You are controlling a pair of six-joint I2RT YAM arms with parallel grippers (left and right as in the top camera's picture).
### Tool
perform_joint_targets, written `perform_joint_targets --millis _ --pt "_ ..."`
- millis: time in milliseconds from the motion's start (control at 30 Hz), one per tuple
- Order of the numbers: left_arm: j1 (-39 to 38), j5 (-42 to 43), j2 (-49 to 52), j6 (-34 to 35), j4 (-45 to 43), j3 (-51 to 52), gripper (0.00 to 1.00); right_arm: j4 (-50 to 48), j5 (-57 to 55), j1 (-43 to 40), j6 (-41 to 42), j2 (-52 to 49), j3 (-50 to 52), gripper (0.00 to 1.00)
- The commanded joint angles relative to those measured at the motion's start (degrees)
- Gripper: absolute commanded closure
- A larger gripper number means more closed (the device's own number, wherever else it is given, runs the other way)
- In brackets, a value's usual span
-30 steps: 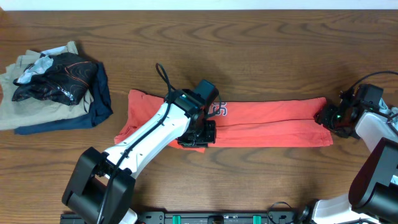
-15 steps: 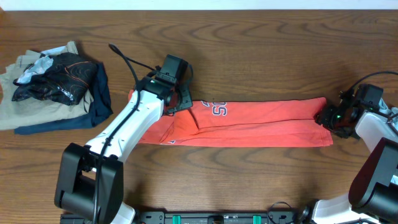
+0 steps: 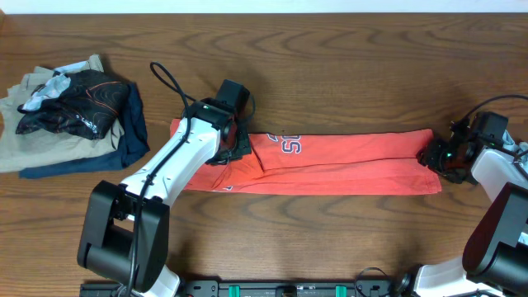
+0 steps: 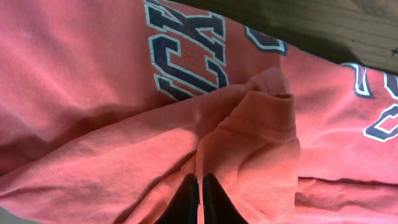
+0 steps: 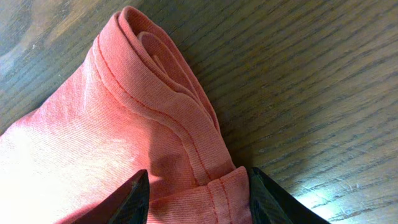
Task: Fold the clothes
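- Your coral-red T-shirt (image 3: 355, 161) lies folded into one long, narrow strip across the middle of the table (image 3: 346, 74), running left to right.
- Lettering (image 4: 186, 59): dark block letters with white outlines. From overhead you can read roughly "SO" near the left third of the strip. In the left wrist view a "CK"-like pair shows, and the rest is cut off by folds and the frame edge, so the whole word is not readable.
- Left gripper (image 4: 199, 198): jaws closed together, tips down in a raised fold of the shirt near its left end. You can't tell whether any cloth is pinched between them.
- Right gripper (image 5: 199, 199): jaws partly apart and placed around the shirt's right end, not yet clamped, with the stitched hem (image 5: 155, 112) rolled up between the two fingers.
- From overhead, the left arm covers part of the strip's left end, and the right gripper's tips are hidden under its own body.
- Pile of clothes (image 3: 74, 107) at the table's far left, well apart from the shirt: beige, navy, a black piece with orange lines, and a bit of white. Single garments are hard to tell apart.
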State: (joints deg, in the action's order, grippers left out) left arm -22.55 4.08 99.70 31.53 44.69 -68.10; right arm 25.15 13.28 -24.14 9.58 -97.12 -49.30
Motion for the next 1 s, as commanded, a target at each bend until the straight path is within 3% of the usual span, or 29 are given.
perform_joint_targets --millis 0,167,233,333,400,467,567,700,967 --pt "0.1 -0.7 0.3 0.1 -0.3 1.2 0.94 0.4 -0.4 0.1 -0.5 -0.4 0.3 0.52" --pt "0.1 -0.7 0.3 0.1 -6.4 5.8 0.94 1.1 -1.0 0.1 -0.5 -0.4 0.2 0.55" --pt "0.1 -0.7 0.3 0.1 -10.2 8.5 0.92 1.4 -1.0 0.1 -1.6 -0.2 -0.1 0.5" --pt "0.2 -0.7 0.3 -0.8 -14.7 11.6 0.87 4.3 -0.8 0.1 -3.8 0.7 -2.1 0.46" --pt "0.2 -1.6 0.3 -1.5 -17.6 13.0 0.75 7.3 -1.2 0.1 -4.6 1.7 -4.3 0.46" --pt "0.3 -4.2 0.3 -1.5 -19.2 13.5 0.69 10.3 -2.7 0.1 -5.2 2.6 -6.5 0.42" --pt "1.2 -6.1 0.3 -2.1 -20.2 13.2 0.55 15.3 -6.6 0.1 -7.8 3.6 -9.6 0.34" --pt "4.0 -5.8 -0.5 -2.3 -17.7 11.6 0.45 18.4 -11.7 0.0 -8.6 3.6 -10.1 0.28" --pt "12.0 -5.8 -3.6 -2.6 -15.6 11.0 0.4 20.1 -11.8 0.0 -9.5 3.5 -9.5 0.29"
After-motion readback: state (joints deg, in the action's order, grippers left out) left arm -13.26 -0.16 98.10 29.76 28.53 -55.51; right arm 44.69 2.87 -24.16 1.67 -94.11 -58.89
